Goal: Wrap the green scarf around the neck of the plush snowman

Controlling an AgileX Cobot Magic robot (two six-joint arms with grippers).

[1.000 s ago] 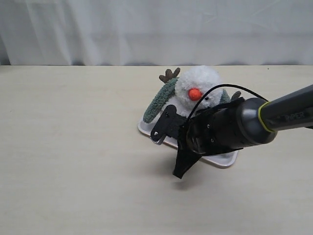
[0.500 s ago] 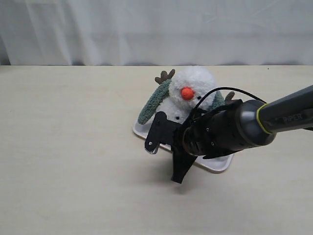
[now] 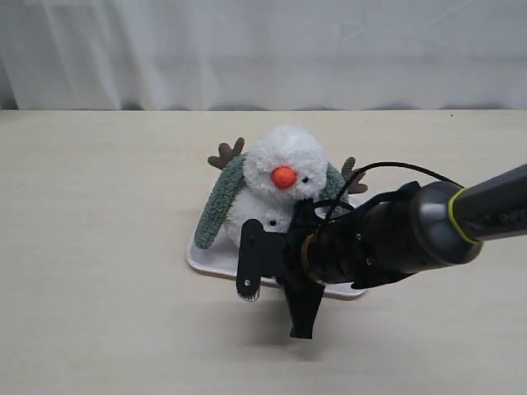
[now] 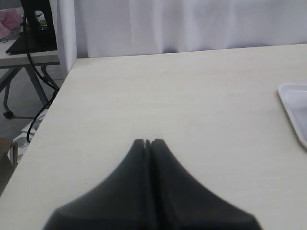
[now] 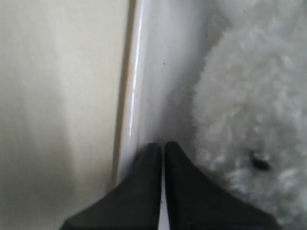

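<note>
The plush snowman [image 3: 284, 160] sits upright on a white tray [image 3: 210, 262]. Its orange nose faces the camera. The green scarf [image 3: 218, 206] lies behind the snowman's neck [image 3: 276, 196], and its two ends hang down past the shoulders, the other end [image 3: 333, 185] beside the right twig arm. My right gripper [image 3: 249, 280] is shut at the tray's front rim. In the right wrist view its tips [image 5: 160, 146] rest on the tray floor [image 5: 153, 72] beside the white body [image 5: 249, 110]. I cannot tell whether they pinch the tray. My left gripper [image 4: 147, 142] is shut over bare table.
The right arm's dark body [image 3: 379, 239] covers the tray's front right part and the snowman's lower right side. A tray corner [image 4: 295, 108] shows in the left wrist view. The table's left edge [image 4: 48, 110] drops to a floor with cables. A white curtain [image 3: 263, 49] hangs behind.
The tray with the snowman and scarf has slid left and toward the camera, together with my right gripper at its rim. More of the snowman's face and both arms show now.
</note>
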